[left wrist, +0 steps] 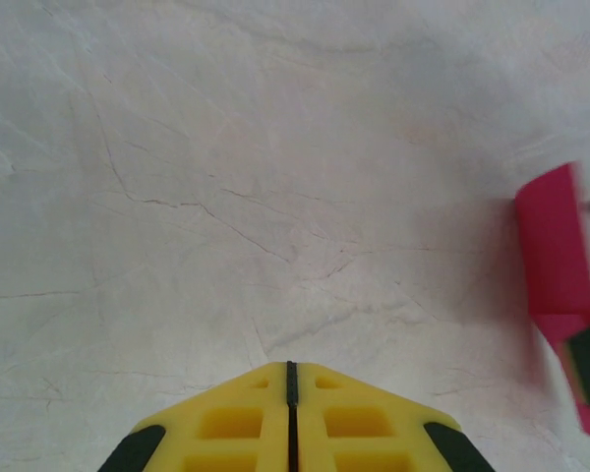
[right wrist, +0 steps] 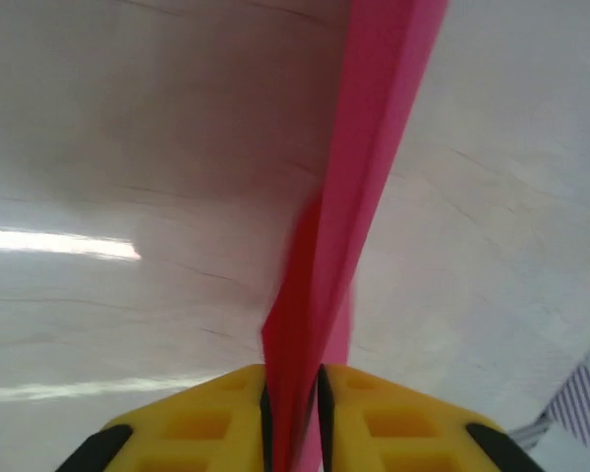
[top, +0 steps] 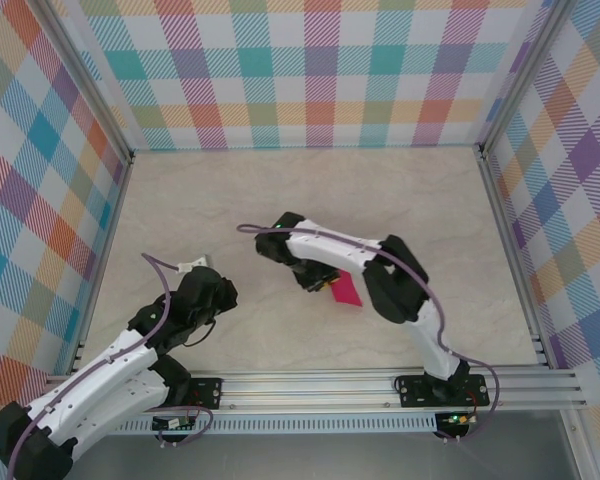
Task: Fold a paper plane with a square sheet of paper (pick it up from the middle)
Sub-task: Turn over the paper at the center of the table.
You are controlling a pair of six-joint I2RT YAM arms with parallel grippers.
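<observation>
Pink paper sheet (right wrist: pixel 374 197) thin, matt, tabletop (left wrist: pixel 226 197) smooth marble-look w/ sheen, right pincer (right wrist: pixel 293 379) yellow matt plastic.

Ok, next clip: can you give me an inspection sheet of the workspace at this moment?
Surface: pale marbled tabletop, bare apart from the arms and the paper.
Job's things: pink paper, looks folded narrow, lifted off the table near the middle.
Clutter: nothing seen.
Grippers: right gripper slightly open around the pink paper, which runs up between its yellow fingers; left gripper shut and holding nothing, over bare table with the paper off to its right.
Cables: a purple-grey cable runs along the left arm and another along the right arm; neither touches the paper.
Surroundings: plaid walls on three sides, metal rail along the near edge.
</observation>
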